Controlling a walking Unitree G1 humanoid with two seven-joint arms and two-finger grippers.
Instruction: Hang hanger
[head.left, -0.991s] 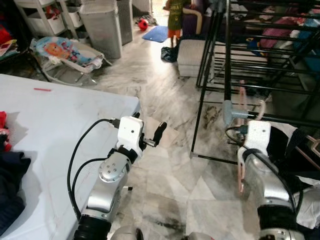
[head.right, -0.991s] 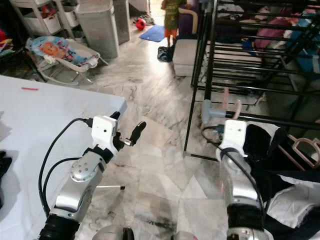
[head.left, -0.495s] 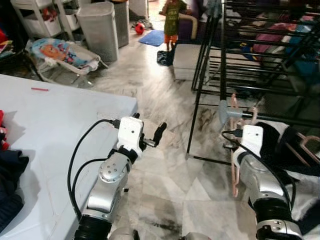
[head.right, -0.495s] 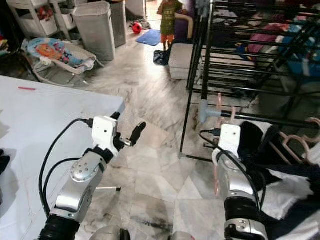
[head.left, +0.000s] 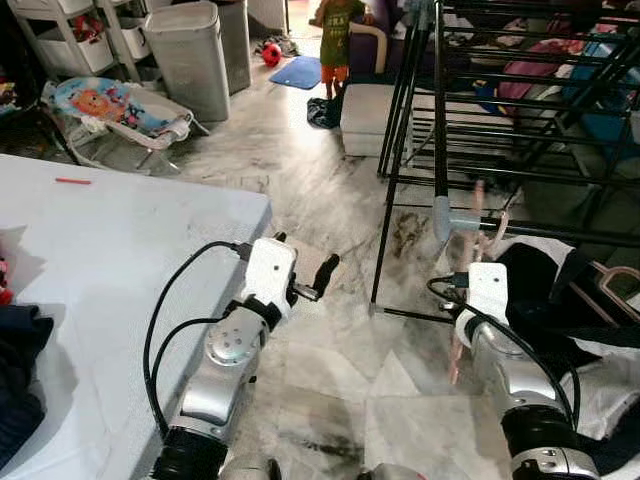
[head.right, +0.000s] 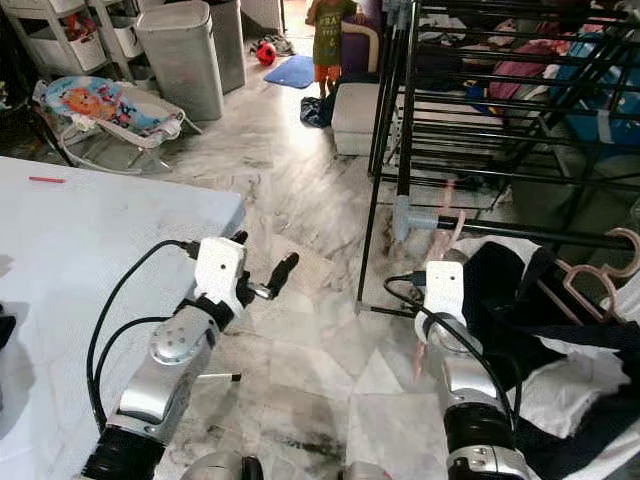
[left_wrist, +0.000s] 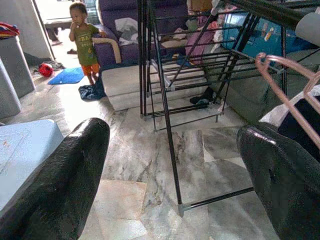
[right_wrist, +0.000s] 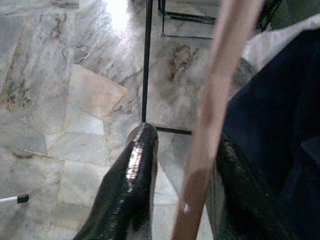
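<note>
Your right gripper (right_wrist: 180, 190) is clamped on the pink hanger (right_wrist: 210, 115) beside the black drying rack (head.left: 440, 110). Your left gripper (left_wrist: 175, 165) hangs spread apart over the marble floor (head.left: 310, 200).

Table (head.left: 100, 260) on the left, drying rack (head.left: 520, 120) on the right.

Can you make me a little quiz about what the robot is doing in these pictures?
1. True or false: the left gripper carries a hanger.
2. What colour is the hanger between the right gripper's fingers?
3. The black drying rack stands on: A) marble floor B) carpet C) grass.

Key: 1 false, it is open with nothing in it. 2 pink. 3 A.
</note>
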